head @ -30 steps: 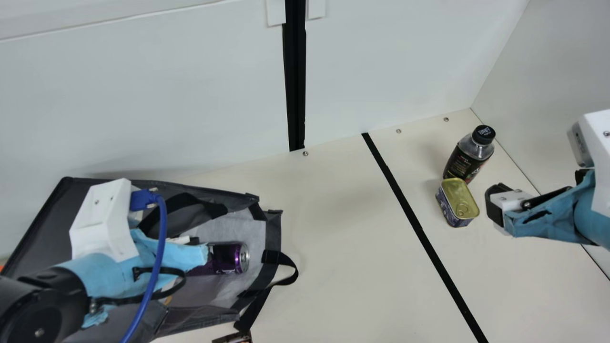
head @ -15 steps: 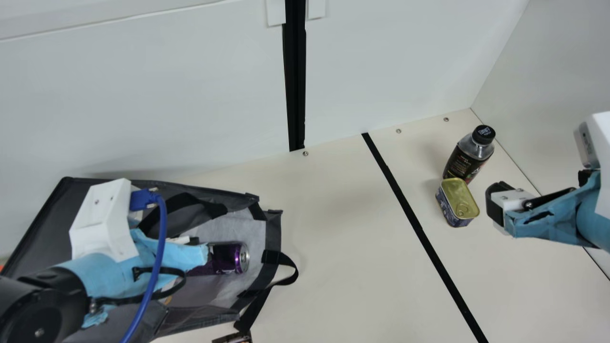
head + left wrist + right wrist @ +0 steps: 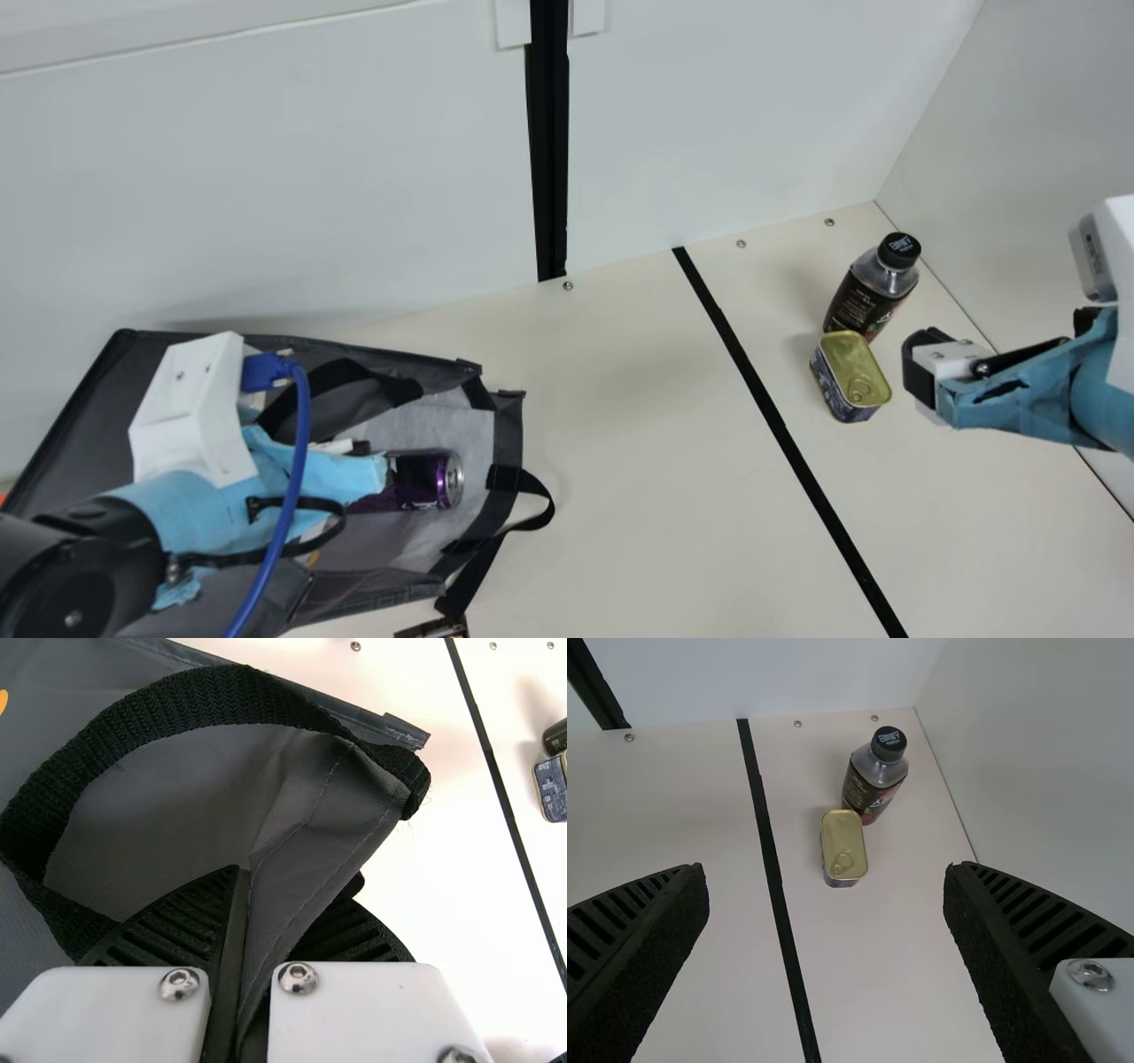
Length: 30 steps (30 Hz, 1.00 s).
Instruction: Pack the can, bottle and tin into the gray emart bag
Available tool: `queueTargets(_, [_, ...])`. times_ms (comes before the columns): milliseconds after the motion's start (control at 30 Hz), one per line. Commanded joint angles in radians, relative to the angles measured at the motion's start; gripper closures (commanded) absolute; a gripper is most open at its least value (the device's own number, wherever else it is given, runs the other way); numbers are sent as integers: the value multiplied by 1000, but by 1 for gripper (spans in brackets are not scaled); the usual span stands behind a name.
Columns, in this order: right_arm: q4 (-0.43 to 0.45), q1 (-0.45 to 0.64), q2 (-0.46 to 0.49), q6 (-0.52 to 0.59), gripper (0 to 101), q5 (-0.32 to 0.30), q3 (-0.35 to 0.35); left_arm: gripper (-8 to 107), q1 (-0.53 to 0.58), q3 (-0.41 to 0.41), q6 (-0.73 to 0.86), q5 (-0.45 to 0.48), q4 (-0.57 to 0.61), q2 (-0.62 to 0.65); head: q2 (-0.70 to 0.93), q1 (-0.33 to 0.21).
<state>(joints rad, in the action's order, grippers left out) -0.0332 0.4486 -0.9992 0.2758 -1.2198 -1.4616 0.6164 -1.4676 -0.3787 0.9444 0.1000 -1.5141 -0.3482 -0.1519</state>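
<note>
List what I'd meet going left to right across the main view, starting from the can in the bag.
Purple can → the bag's black handle loop → black line on the table → tin → right pincer.

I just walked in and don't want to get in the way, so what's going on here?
The robot is packing a gray emart bag. Its left gripper has its jaws closed on the bag's fabric, and the purple can lies inside. The right gripper, jaws open and holding nothing, is near the tin. That tin and the black-capped bottle are on the table, not yet packed.
</note>
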Motion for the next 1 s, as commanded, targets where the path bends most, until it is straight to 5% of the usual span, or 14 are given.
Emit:
queueTargets(0, [-5, 5, -4, 8, 10, 0, -3, 89, 0, 0, 0, 0, 0, 0, -1, -23])
queueTargets(967, [-159, 189, -207, 216, 10, 0, -136, 89, 0, 0, 0, 0, 0, 0, -1, -23])
